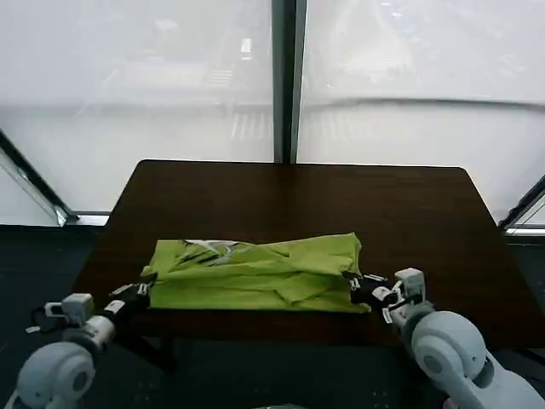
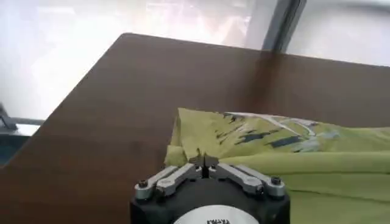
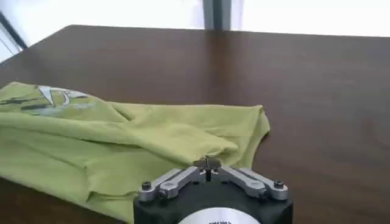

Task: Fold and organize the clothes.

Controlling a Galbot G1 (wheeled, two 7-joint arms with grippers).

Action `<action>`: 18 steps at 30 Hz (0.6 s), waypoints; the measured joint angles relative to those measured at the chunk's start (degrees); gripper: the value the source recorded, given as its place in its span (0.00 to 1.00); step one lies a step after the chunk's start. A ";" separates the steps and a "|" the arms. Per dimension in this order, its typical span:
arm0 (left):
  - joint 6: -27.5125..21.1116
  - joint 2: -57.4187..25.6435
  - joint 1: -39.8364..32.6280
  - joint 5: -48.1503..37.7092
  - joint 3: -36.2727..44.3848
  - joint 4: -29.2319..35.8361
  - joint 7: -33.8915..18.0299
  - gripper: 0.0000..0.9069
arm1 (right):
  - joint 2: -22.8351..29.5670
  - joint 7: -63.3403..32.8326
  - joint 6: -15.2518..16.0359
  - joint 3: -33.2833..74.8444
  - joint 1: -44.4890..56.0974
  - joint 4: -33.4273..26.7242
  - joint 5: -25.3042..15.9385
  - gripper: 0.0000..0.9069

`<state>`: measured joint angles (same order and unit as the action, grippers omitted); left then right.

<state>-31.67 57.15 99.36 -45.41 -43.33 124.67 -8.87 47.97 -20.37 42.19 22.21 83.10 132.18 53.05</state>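
- The T-shirt (image 1: pixel 255 273) is lime green, soft plain fabric, gathered into a long, roughly rectangular bundle lying across the near half of the table (image 1: pixel 298 196), close to the front edge.
- Its cloth is rumpled rather than flat: several layers overlap, with creases and ridges running along the length, and a loose flap sits on top toward my right.
- A white-and-grey printed mark (image 1: pixel 209 248) shows on the upper layer near the end at my left; in the left wrist view it reads as streaky white lines with darker patches.
- The end at my right finishes in a curved hem that lies on the wood, seen plainly in the right wrist view.
- The table is dark brown wood with a smooth, slightly glossy top and rounded corners; pale frosted window panes (image 1: pixel 136 77) and a dark upright frame (image 1: pixel 285 81) stand behind it.
- My left gripper (image 1: pixel 143 290) sits at the shirt's left end, its fingertips drawn together at the fabric's edge; I can't tell whether cloth is pinched between them.
- My right gripper (image 1: pixel 356 284) is at the shirt's right end, its 2 fingers likewise closed tip to tip against the hem; again I can't tell if fabric is caught.
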 joint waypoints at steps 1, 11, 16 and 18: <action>-0.10 0.10 0.13 -0.05 -0.04 0.16 -0.39 0.97 | 0.00 0.05 0.00 0.32 0.11 0.32 0.00 0.97; -2.28 0.42 2.58 -1.54 -2.40 3.44 -3.06 0.97 | 1.72 0.04 0.00 2.83 -3.26 -0.41 -0.43 0.97; -2.04 -0.13 0.15 -4.04 -2.56 3.14 -6.10 0.97 | 4.60 1.23 0.01 2.79 -7.94 -5.42 -2.15 0.97; -1.58 -0.36 -2.14 -4.01 -1.95 2.54 -6.32 0.97 | 6.02 2.02 0.00 2.78 -9.67 -7.79 -3.88 0.97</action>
<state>-33.24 56.79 97.22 -49.42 -45.28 127.21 -15.19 53.99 -18.35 42.19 24.99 73.43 124.39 49.17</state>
